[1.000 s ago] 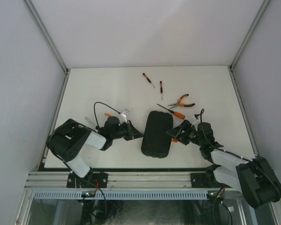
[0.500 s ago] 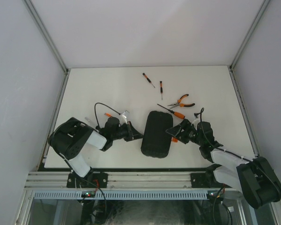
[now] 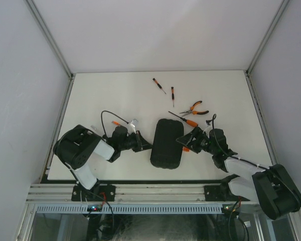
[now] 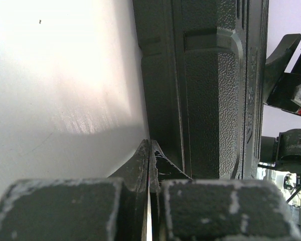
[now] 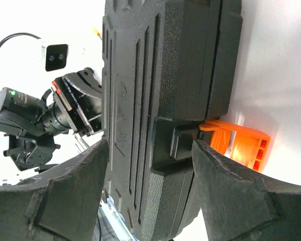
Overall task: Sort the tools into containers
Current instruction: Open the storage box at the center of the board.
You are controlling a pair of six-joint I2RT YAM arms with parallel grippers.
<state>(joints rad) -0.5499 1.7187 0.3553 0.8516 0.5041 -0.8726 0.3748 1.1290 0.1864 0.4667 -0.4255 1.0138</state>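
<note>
The black ribbed tool case [image 3: 166,143] lies shut at the table's middle front. Its orange latch [image 5: 241,145] hangs flipped open on the right side. My right gripper [image 3: 186,141] is open, and its fingers [image 5: 65,193] straddle the case's right edge at the latch. My left gripper [image 3: 146,145] is shut and empty, its tips [image 4: 149,148] against the case's left edge [image 4: 210,75]. Behind the case lie two thin screwdrivers [image 3: 159,85] [image 3: 172,95], a bigger screwdriver [image 3: 184,119] and the pliers [image 3: 195,109]. No hammer shows.
A small orange-tipped piece [image 3: 115,122] lies by the left arm's cable. White walls and metal frame posts close in the table [image 3: 115,90]. The rail runs along the near edge.
My right gripper has moved a little left onto the case's latch edge. The case has shifted slightly left. The left gripper has stayed shut at the case's left edge.
</note>
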